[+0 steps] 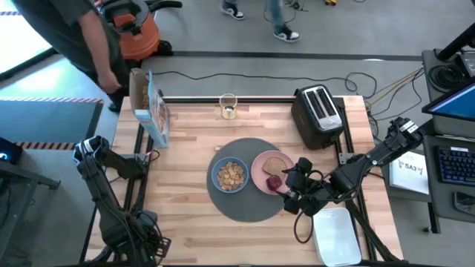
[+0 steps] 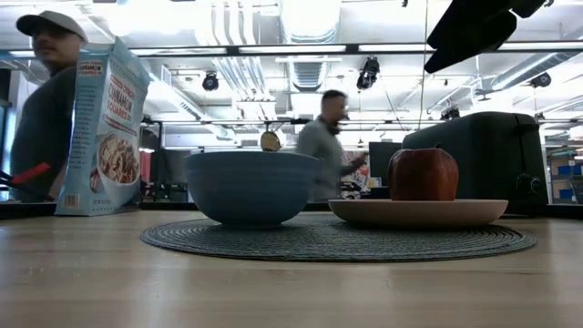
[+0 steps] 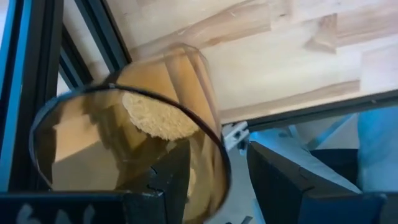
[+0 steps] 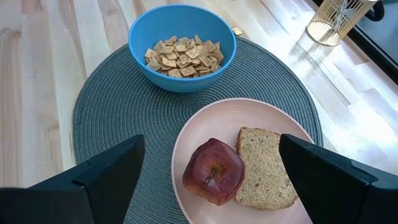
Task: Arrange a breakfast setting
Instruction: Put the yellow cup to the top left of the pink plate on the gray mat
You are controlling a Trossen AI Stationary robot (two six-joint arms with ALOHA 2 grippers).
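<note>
A round dark grey mat [image 1: 245, 204] lies mid-table. On it stand a blue bowl [image 4: 180, 81] of cereal squares and a pink plate [image 4: 205, 124] bearing a red apple [image 4: 213, 171] and a toast slice [image 4: 264, 168]. A glass [image 1: 228, 106] with a little orange drink stands at the far edge. No spoon shows. My right gripper [image 1: 291, 189] hovers open and empty over the plate, one finger on either side of the apple and toast. My left gripper [image 1: 145, 245] is over the table's near left part, part open, holding a clear cup [image 3: 124, 149]. My left gripper holds the clear cup by its wall [image 3: 186, 180] near the rim; a dark finger [image 3: 169, 183] shows through the wall. Whether that finger is inside or outside the cup I cannot tell. The cup is lifted clear, tipped on its side beside the table's left frame rail.
A black toaster [image 1: 319, 115] stands at the far right and a cereal box [image 1: 148, 111] at the far left. A white tray [image 1: 338, 233] lies at the near right corner. A person stands beyond the far left corner. Bare wood lies left of the mat.
</note>
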